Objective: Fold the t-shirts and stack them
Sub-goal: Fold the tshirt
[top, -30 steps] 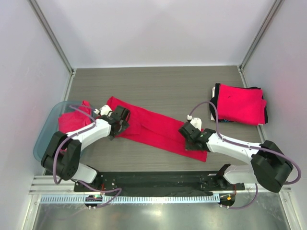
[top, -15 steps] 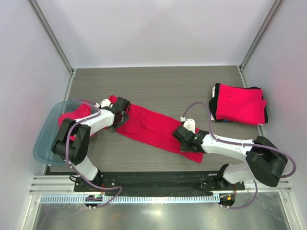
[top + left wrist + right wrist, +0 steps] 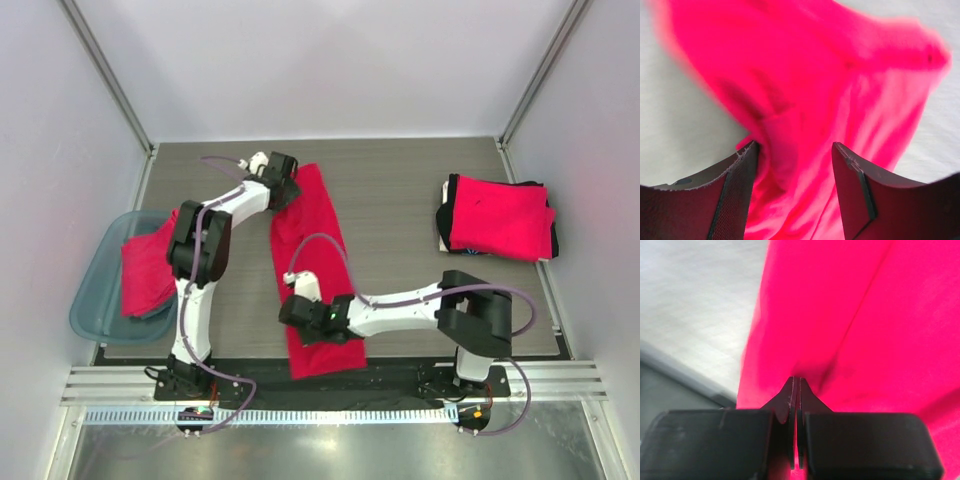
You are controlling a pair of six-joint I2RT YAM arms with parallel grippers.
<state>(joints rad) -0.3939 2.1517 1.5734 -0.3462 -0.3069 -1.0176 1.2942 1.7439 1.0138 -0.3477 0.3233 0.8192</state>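
Observation:
One long, narrow-folded red t-shirt lies nearly straight up and down the table. At its far end my left gripper has a bunch of the cloth filling the gap between its parted fingers. My right gripper is shut on the shirt's left edge near the close end, with red cloth pinched at its tips. A crumpled red t-shirt sits in the bin. Folded red t-shirts are stacked at the right.
The translucent teal bin stands at the table's left edge. The folded stack rests on dark cloth near the right wall. The shirt's near end overhangs the black front rail.
Both grippers swung the shirt from a diagonal to almost straight. The left gripper carried its end far and to the right; the right gripper pulled its end left toward the front edge.

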